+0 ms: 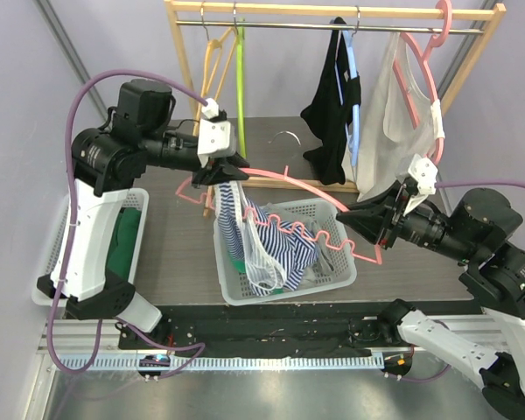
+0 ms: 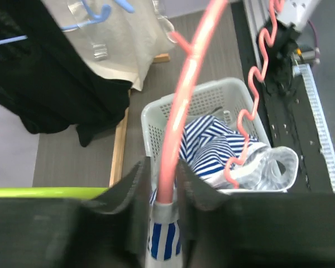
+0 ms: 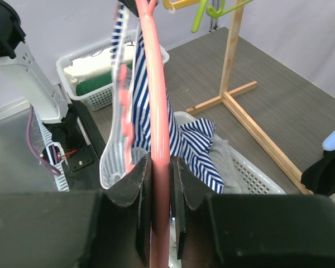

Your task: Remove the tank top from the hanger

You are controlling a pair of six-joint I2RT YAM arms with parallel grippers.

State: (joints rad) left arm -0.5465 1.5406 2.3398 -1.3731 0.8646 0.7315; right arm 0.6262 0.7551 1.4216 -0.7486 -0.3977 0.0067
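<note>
Pink hanger [image 1: 289,178] bars the air over the centre basket [image 1: 332,282], the left pincer [image 1: 230,172] opening around one end and the other clamped by the right pincer [image 1: 354,219]. Striped tank top [image 1: 238,220] drapes from it into the basket, blocking the left half. Rack [image 1: 332,10] with hung garments walls the rear. Bare surface [image 1: 179,249] between centre basket and side basket [image 1: 136,194]: open lane.

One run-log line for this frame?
left gripper: opening around pink hanger | right gripper: shut on pink hanger | striped tank top: hangs from hanger into basket
</note>
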